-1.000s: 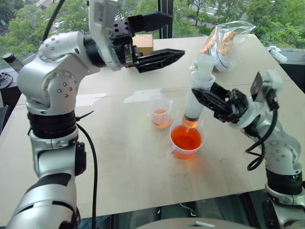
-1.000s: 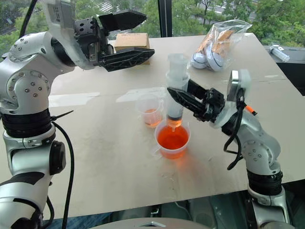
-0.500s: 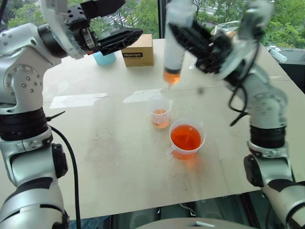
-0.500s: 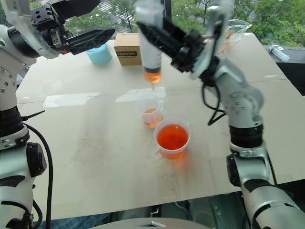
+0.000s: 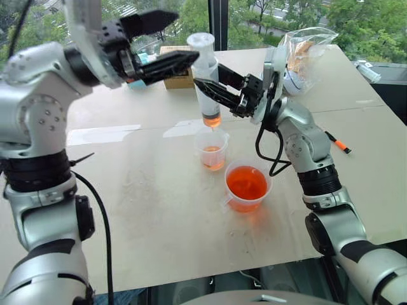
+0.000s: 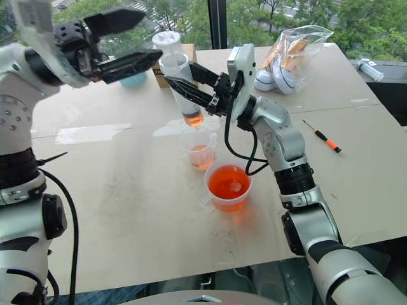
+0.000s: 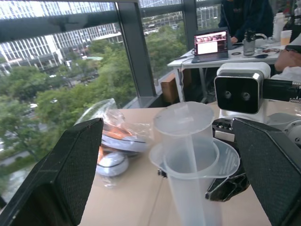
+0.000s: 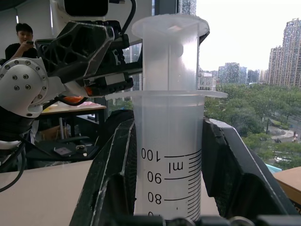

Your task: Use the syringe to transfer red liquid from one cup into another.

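Right gripper (image 5: 213, 95) grips the syringe (image 5: 206, 95) over the small cup (image 5: 212, 148); left gripper (image 5: 166, 39) (open) should press the plunger slowly.

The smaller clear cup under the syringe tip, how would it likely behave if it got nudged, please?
The smaller cup looks thin and holds little red liquid, so it is probably light and would slide easily. Being narrow and tall, it may tip and spill. The syringe tip hovers just above its rim.
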`<state>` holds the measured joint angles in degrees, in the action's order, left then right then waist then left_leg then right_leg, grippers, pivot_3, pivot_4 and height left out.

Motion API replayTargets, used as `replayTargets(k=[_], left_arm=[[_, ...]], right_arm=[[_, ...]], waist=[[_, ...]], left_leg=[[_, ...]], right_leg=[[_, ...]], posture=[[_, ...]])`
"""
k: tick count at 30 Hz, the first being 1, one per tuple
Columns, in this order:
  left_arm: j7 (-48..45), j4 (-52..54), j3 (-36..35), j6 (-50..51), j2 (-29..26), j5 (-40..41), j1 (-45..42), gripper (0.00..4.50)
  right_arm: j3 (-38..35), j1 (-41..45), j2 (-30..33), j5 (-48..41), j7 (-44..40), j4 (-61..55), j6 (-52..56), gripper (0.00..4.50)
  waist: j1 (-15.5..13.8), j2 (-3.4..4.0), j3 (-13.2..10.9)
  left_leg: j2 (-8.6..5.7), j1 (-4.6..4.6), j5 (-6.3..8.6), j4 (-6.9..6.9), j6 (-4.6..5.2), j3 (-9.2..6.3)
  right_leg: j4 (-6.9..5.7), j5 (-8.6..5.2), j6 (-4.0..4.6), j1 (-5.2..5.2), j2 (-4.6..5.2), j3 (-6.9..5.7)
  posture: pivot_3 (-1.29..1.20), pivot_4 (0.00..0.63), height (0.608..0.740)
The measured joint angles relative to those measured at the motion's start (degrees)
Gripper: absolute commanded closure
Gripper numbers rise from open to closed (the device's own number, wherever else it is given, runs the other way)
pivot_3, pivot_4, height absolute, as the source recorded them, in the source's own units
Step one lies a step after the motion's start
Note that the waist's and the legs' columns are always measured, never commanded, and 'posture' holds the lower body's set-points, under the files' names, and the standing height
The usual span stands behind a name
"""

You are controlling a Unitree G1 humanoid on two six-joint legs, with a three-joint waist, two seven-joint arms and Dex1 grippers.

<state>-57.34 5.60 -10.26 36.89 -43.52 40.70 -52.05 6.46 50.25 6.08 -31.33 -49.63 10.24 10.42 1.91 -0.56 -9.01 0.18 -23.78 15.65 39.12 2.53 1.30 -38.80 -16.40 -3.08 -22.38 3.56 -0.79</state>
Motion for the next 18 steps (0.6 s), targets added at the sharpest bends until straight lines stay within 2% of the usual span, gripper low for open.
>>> replayTargets(k=[7,18], left_arm=[[0.6,-2.3,1.3,-1.1,2.1,-1.3,0.2,0.06],[-1.7,-5.1,2.9,-2.6,3.5,-2.5,-0.9,0.06]], right_arm=[[0.5,0.0,-0.9,4.3,-1.7,2.2,-3.4,3.08],[0.6,-0.6,-2.1,6.1,-3.0,2.2,-4.3,3.08]], waist=[[0.6,0.00,0.0],[0.5,0.00,0.0]], left_leg=[[0.00,0.01,-0.01,-0.01,-0.02,0.01],[0.00,0.00,-0.01,-0.01,-0.02,0.01]], right_leg=[[-0.02,0.00,0.00,-0.03,-0.01,0.01],[-0.02,0.00,0.00,-0.04,0.00,0.00]], posture=[[0.00,0.150,0.740],[0.00,0.150,0.740]])
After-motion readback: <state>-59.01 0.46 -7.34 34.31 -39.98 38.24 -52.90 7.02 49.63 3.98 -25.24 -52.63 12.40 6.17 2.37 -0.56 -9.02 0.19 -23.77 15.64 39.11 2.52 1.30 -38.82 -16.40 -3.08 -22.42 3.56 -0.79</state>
